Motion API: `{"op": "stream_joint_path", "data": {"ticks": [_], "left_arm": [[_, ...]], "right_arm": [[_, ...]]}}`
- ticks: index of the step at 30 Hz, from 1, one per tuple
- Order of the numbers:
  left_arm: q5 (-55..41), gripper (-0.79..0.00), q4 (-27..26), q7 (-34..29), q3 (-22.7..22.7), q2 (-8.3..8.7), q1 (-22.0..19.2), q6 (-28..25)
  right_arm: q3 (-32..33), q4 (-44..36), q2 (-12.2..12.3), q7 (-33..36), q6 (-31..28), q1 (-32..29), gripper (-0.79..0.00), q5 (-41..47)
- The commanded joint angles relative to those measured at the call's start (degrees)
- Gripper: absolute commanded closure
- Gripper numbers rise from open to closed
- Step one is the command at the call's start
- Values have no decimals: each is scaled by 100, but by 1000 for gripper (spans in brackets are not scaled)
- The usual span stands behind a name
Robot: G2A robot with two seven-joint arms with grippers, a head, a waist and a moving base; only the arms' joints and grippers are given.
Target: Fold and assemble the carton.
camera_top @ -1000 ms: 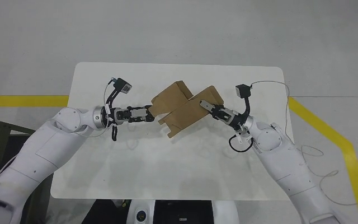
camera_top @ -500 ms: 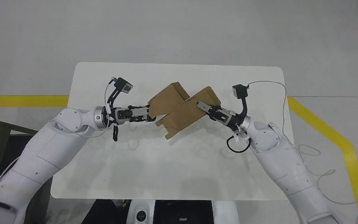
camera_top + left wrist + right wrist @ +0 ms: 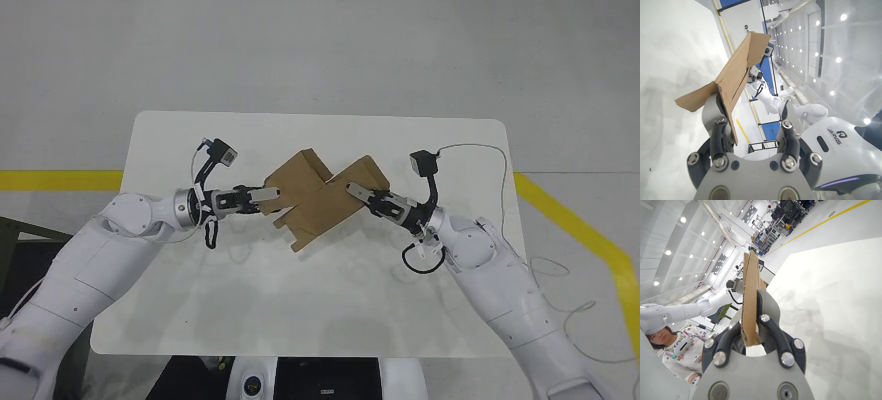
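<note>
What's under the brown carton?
The white table lies under the carton. From above, the carton covers the patch right below it, so anything there is hidden.

light: bright, ceiling lamps (image 3: 838, 59) | shadows: soft on table (image 3: 300, 300) | wrist edges: fisheye-bent

White bench (image 3: 180, 300), rounded corners, plain matte top, standing on the pale grey floor (image 3: 300, 50). A yellow floor stripe (image 3: 60, 180) runs out from its nine o'clock edge, and a second stripe (image 3: 580, 230) angles off toward four o'clock.
</note>
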Motion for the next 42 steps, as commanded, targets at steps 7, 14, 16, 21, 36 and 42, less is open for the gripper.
{"op": "stream_joint_path", "data": {"ticks": [7, 14, 16, 21, 36, 42], "left_arm": [[294, -268, 126, 90, -83, -85, 36, 184], [421, 0, 177, 107, -171, -157, 74, 307], [436, 0, 187, 87, -207, -174, 83, 321], [474, 0, 221, -74, -336, -199, 63, 365], [1038, 0, 641, -1554, -723, -192, -305, -95], [1292, 0, 475, -1597, -640, -223, -440, -52]], "right_arm": [[13, 25, -19, 51, -23, 14, 0, 7], [36, 14, -31, 86, -13, 5, 0, -17], [46, 16, -32, 98, -4, -7, -185, -15], [158, 44, -2, 236, 21, -68, -785, 24], [559, -408, 227, 2148, 201, -75, -785, 1030], [158, -384, 152, 2741, 57, 265, -785, 1632]]}}
